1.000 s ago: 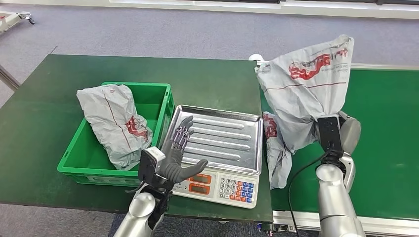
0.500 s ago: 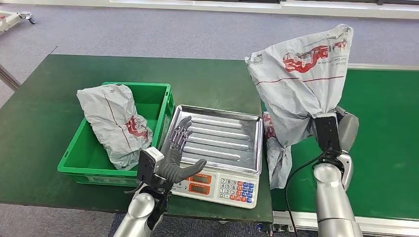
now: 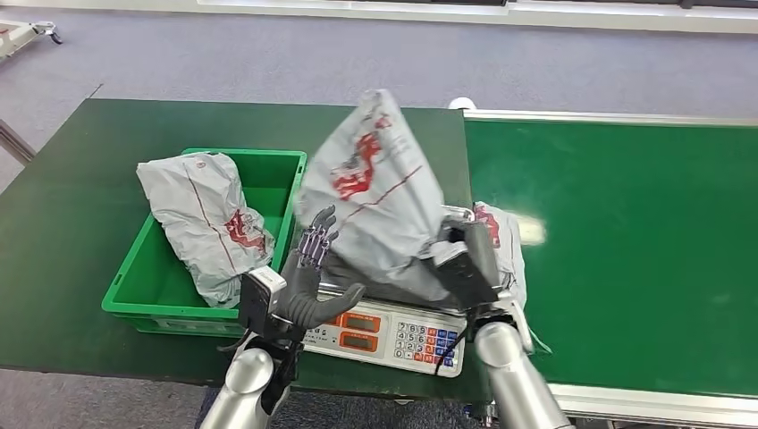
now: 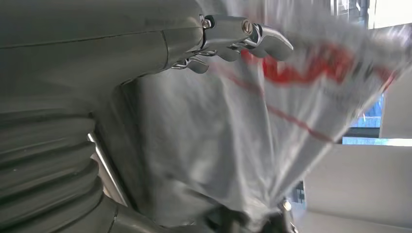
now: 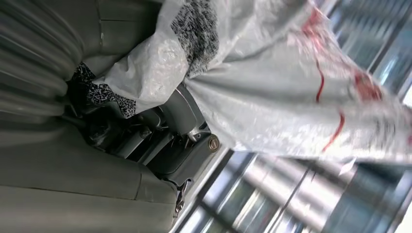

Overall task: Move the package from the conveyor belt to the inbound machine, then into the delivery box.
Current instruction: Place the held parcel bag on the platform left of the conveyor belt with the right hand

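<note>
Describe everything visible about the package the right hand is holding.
The package is a grey plastic mailer bag with red printing and a thin red line, wrinkled and soft-looking. The right hand grips its bunched lower end, where a black-printed patch shows in the right wrist view. It stands tilted upward above the scale's metal tray, blurred. The left hand is raised beside it, fingers spread close to its surface; contact cannot be told.

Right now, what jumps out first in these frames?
The grey package with red print, held up by the right hand over the scale, blurred as if in motion. The left hand stands open beside it, fingers spread. Left of the scale, a green bin already holds a second grey package.
</note>
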